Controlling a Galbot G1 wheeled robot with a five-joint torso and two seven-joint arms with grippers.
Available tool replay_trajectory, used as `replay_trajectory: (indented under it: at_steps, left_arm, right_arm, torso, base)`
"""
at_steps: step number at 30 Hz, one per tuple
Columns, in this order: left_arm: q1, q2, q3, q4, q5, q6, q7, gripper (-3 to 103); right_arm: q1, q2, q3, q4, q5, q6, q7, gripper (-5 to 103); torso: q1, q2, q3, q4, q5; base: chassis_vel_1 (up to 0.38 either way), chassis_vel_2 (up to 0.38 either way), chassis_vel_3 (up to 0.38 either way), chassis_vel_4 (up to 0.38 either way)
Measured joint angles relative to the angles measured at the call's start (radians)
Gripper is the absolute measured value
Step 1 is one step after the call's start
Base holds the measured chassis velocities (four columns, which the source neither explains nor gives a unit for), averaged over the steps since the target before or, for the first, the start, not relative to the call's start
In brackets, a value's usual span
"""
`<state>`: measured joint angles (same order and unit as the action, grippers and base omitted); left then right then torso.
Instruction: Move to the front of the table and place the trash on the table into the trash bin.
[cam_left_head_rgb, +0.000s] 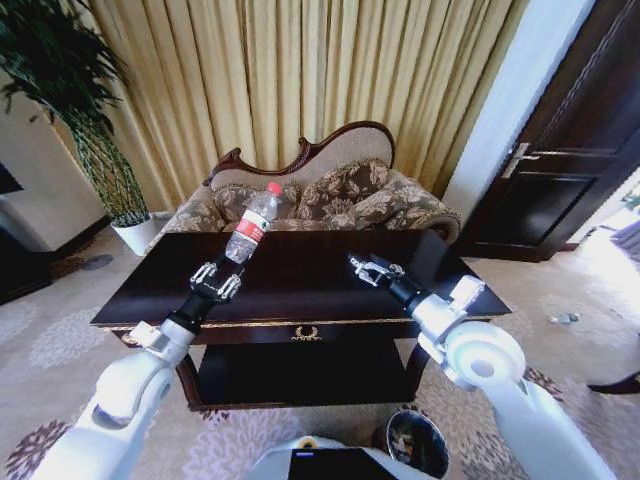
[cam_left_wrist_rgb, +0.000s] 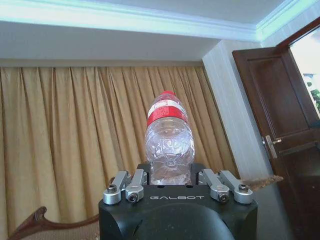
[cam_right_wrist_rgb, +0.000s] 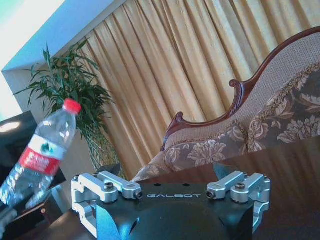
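A clear plastic bottle (cam_left_head_rgb: 252, 228) with a red cap and red label is held up, tilted, above the left part of the dark glossy table (cam_left_head_rgb: 300, 285). My left gripper (cam_left_head_rgb: 217, 281) is shut on its lower end. In the left wrist view the bottle (cam_left_wrist_rgb: 169, 140) stands up from between the fingers of the left gripper (cam_left_wrist_rgb: 170, 181). My right gripper (cam_left_head_rgb: 367, 267) hovers open over the table's right half with nothing in it. The right wrist view shows the right gripper (cam_right_wrist_rgb: 167, 175) and, off to the side, the bottle (cam_right_wrist_rgb: 42, 150). The round dark trash bin (cam_left_head_rgb: 418, 441) sits on the floor beside my base, in front of the table.
A patterned sofa (cam_left_head_rgb: 330, 195) with a carved back stands just behind the table, in front of gold curtains. A potted plant in a white pot (cam_left_head_rgb: 135, 232) stands at the back left. A dark wooden door (cam_left_head_rgb: 560, 170) is on the right. Patterned carpet covers the floor.
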<state>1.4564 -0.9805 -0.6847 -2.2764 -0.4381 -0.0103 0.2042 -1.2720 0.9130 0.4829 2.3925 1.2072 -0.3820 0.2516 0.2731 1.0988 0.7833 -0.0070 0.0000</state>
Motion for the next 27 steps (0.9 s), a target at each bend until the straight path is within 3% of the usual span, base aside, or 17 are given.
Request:
replay_trajectory:
  at_steps: [6, 8, 13, 21, 27]
  left_arm:
    - [-0.002, 0.046, -0.051, -0.025, -0.059, 0.054, -0.017, 40]
    - [0.034, 0.071, -0.071, -0.068, -0.115, 0.099, -0.042, 40]
    - [0.054, 0.108, -0.084, -0.105, -0.197, 0.148, -0.056, 40]
    - [0.040, 0.126, -0.064, -0.063, -0.166, 0.114, 0.002, 40]
    - [0.058, 0.129, -0.105, 0.033, -0.119, 0.074, 0.045, 40]
  right_arm:
    - [-0.029, -0.002, 0.005, 0.006, -0.026, 0.007, -0.009, 100]
    - [-0.036, -0.007, 0.013, 0.007, -0.034, 0.011, -0.011, 100]
    - [-0.039, -0.012, 0.015, 0.001, -0.063, 0.020, -0.022, 100]
    - [-0.050, -0.016, 0.021, 0.001, -0.079, 0.027, -0.027, 100]
    - [-0.044, -0.031, 0.025, -0.023, -0.109, 0.040, -0.037, 100]
  torso:
    - [0.000, 0.000, 0.000, -0.0001, 0.0000]
    - [0.000, 0.000, 0.000, 0.0001, 0.0000]
    - [0.000, 0.000, 0.000, 0.0001, 0.0001]
    - [0.000, 0.000, 0.000, -0.0001, 0.0000]
    - [0.000, 0.000, 0.000, 0.0002, -0.0001]
  base:
    - [0.000, 0.000, 0.000, 0.000]
    - [0.000, 0.000, 0.000, 0.000]
    - [0.000, 0.000, 0.000, 0.000]
    - [0.000, 0.000, 0.000, 0.000]
    - [0.000, 0.000, 0.000, 0.000]
